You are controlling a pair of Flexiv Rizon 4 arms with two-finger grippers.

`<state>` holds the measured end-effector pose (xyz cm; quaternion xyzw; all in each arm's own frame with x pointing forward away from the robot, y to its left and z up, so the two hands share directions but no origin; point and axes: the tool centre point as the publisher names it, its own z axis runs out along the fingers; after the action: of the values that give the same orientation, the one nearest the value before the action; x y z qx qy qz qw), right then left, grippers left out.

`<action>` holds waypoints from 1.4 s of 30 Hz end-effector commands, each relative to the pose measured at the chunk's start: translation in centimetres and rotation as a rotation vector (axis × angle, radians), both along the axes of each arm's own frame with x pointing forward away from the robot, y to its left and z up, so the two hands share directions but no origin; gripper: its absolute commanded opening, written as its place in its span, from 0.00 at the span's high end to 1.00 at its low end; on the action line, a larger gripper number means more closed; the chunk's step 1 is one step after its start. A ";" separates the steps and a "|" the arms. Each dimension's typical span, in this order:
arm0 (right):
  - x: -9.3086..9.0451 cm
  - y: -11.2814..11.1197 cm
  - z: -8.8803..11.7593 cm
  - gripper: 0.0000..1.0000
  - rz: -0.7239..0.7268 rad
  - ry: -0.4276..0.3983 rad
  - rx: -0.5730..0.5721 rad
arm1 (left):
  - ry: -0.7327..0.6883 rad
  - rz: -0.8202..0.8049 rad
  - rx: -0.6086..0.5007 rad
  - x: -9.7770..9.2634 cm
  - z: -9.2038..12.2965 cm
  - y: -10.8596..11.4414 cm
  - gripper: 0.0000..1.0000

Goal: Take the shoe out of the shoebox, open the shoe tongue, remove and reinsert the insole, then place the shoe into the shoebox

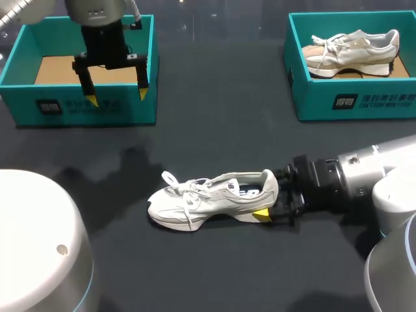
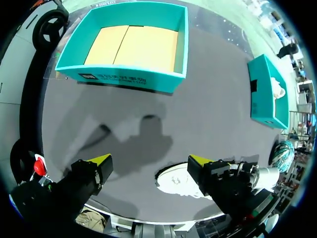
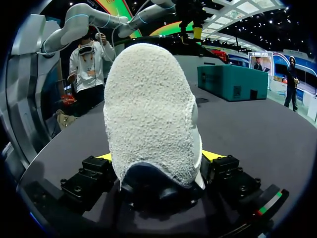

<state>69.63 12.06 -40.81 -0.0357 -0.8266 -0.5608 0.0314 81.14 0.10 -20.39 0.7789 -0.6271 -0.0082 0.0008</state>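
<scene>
Nearest the robot, the pale lace-up shoe (image 1: 208, 198) is standing on its sole on the dark table (image 1: 214, 123), well outside both boxes, with its toe pointing toward the left side and its heel toward the right. The right arm is coming in low from the right, and the right gripper (image 1: 266, 209) is pinching the shoe's heel. In the right wrist view the heel of the shoe (image 3: 148, 114) is filling the space between the two fingers, with a yellow tip (image 3: 213, 154) pressing in at each side of the sole. Farther back on the left, the left gripper (image 1: 117, 97) is hanging in the air over the table in front of the left shoebox (image 1: 26, 97) with its fingers spread wide and holding nothing. In the left wrist view the shoe (image 2: 176, 182) is showing on the table beneath that gripper (image 2: 149, 159), partly behind one finger, and the teal box (image 2: 129, 82) is lying ahead with its tan cardboard floor showing. At the far right, the right shoebox (image 1: 364, 101) is sitting near the table's back edge, and a second shoe (image 1: 351, 52) is lying inside it
</scene>
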 end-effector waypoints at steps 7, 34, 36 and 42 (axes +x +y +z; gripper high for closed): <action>-0.1 0.2 0.0 1.00 -0.001 0.000 -0.004 | 0.007 0.013 0.011 -2.6 -0.1 -2.2 0.00; -0.1 0.2 0.0 1.00 -0.001 0.000 -0.004 | 0.148 -0.121 -0.024 -11.8 -2.1 -9.8 0.00; -0.1 0.2 0.0 1.00 -0.001 0.000 -0.004 | 0.148 -0.121 -0.024 -11.8 -2.1 -9.8 0.00; -0.1 0.2 0.0 1.00 -0.001 0.000 -0.004 | 0.116 -0.140 0.003 -12.2 -2.9 -10.7 0.00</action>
<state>69.61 12.06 -40.80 -0.0358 -0.8268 -0.5604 0.0315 69.66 -9.78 -22.67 0.7340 -0.6750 -0.0571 0.0480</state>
